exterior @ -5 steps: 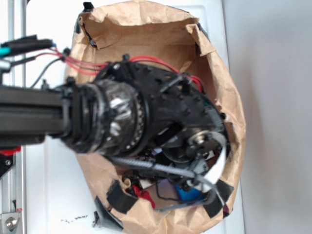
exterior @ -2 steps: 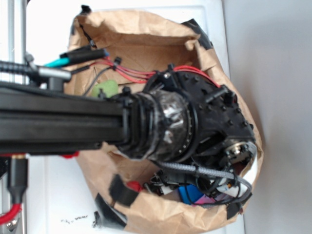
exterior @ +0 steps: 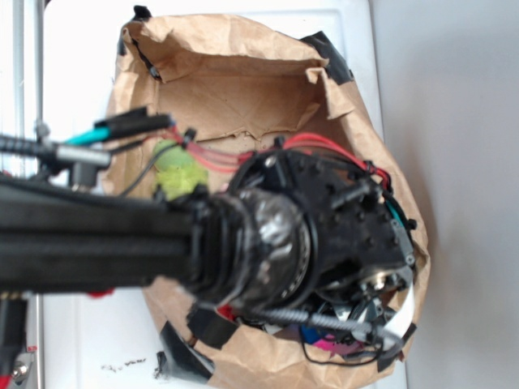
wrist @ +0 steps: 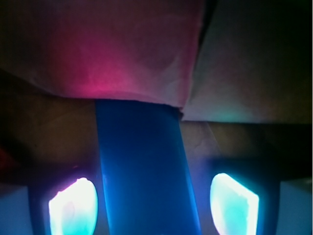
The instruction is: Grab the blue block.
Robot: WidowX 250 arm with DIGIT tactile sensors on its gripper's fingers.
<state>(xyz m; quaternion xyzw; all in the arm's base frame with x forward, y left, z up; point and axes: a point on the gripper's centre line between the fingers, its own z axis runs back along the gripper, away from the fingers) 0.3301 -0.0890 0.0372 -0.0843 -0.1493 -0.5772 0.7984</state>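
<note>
Brown paper bag (exterior: 243, 73) interior; gripper (wrist: 152, 203) jaws spread, straddling flat smooth blue block (wrist: 144, 166), not touching.

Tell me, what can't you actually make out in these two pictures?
- Exterior view: the blue block is almost wholly hidden by the arm and gripper inside the paper bag.
- Exterior view: the green plush toy is partly covered by wires.
- Wrist view: the block's far end is covered by something pink, too dark to identify.
- Wrist view: whether the glowing fingertips touch the block.
</note>
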